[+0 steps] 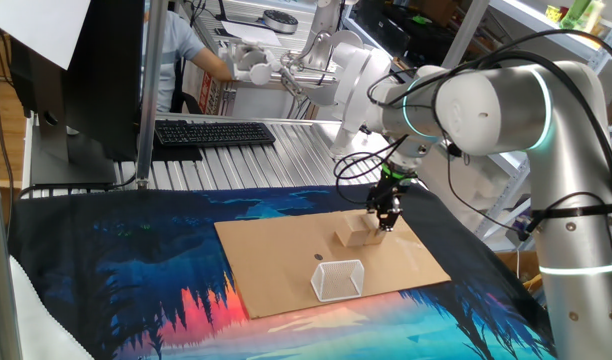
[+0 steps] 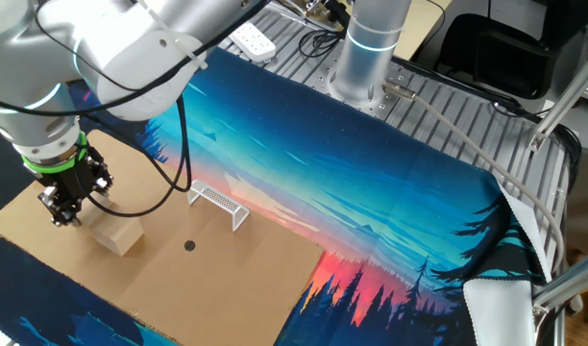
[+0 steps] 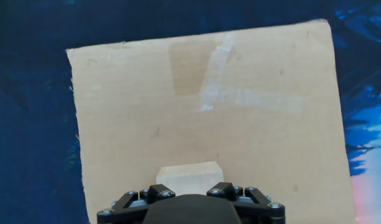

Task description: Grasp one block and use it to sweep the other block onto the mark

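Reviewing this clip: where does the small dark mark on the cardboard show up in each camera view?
One fixed view: the mark sits mid-cardboard, just above the clear box.
The other fixed view: the mark lies below the clear box, right of the block.
Hand view: not visible.
Shared landmark: the clear box.

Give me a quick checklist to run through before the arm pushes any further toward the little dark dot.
1. Gripper low at the cardboard sheet with a block between its fingers: looks ok, though the fingers mostly hide it.
2. Free block beside the gripper, on the dot's side: ok.
3. Held block touching the free block: cannot tell.
4. Dark dot visible and uncovered: ok.
5. Bare cardboard between the free block and the dot: ok.
6. Clear box off the push line: ok in the other fixed view, where it sits beyond the dot toward the cloth.
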Robot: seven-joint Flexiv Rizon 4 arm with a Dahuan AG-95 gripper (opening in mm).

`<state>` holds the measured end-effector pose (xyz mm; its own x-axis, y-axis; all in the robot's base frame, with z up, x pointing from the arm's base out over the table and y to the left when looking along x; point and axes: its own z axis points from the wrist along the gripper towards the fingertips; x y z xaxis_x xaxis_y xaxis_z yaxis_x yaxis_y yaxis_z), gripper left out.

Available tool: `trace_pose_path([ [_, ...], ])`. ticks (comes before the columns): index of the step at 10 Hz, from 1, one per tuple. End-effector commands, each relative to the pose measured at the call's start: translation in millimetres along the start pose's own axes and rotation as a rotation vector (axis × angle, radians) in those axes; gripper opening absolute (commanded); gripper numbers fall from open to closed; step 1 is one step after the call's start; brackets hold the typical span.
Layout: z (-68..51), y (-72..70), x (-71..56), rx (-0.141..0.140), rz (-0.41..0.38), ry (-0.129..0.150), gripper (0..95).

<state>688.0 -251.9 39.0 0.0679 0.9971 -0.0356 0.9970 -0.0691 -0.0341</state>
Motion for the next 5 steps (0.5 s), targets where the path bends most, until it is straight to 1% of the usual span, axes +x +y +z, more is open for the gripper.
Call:
trace_pose_path([
  [1, -4.0, -1.0, 8.7, 0.005, 0.016, -0.001, 0.0],
  [2, -4.1, -3.7, 15.4, 0.008, 0.021, -0.004, 0.0],
  [5, 3.4, -15.3, 28.8, -0.003, 0.023, -0.008, 0.0],
])
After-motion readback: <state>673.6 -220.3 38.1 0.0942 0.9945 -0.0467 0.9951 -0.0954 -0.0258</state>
